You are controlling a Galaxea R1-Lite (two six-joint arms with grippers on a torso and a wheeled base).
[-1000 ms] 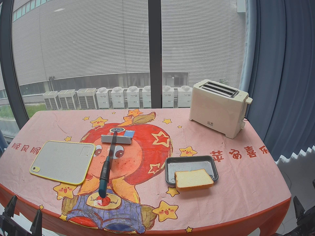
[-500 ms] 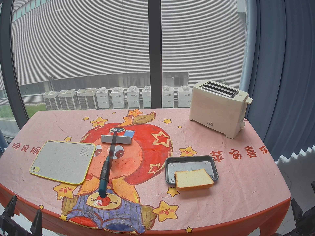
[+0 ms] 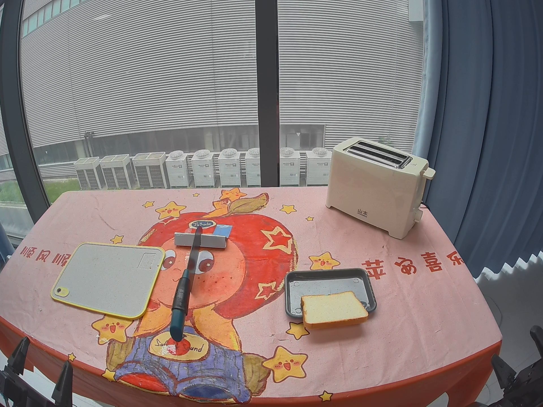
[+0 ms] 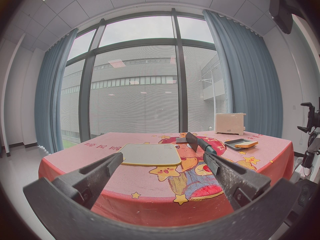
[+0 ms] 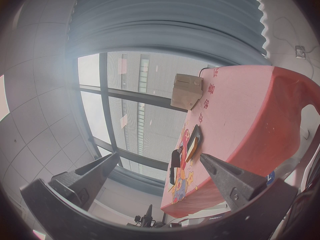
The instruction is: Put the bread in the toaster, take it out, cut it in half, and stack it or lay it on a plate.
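Off the table's near edge, the left gripper (image 4: 162, 157) and right gripper (image 5: 159, 156) each hang with 2 fingers spread wide, holding nothing. 1 slice of bread (image 3: 332, 308) lies flat on the near end of the dark tray (image 3: 328, 281), seemingly overhanging its rim; left of it are the knife (image 3: 184, 289) and the cutting board (image 3: 107, 278). The toaster (image 3: 376, 185) stands at the far right corner, well apart from the bread.

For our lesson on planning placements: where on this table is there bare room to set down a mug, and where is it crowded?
Bare cloth lies between the toaster and the tray, right of the bread up to the table edge, and behind the cutting board. Crowded: the knife lies close beside the board, blade on the knife rest.
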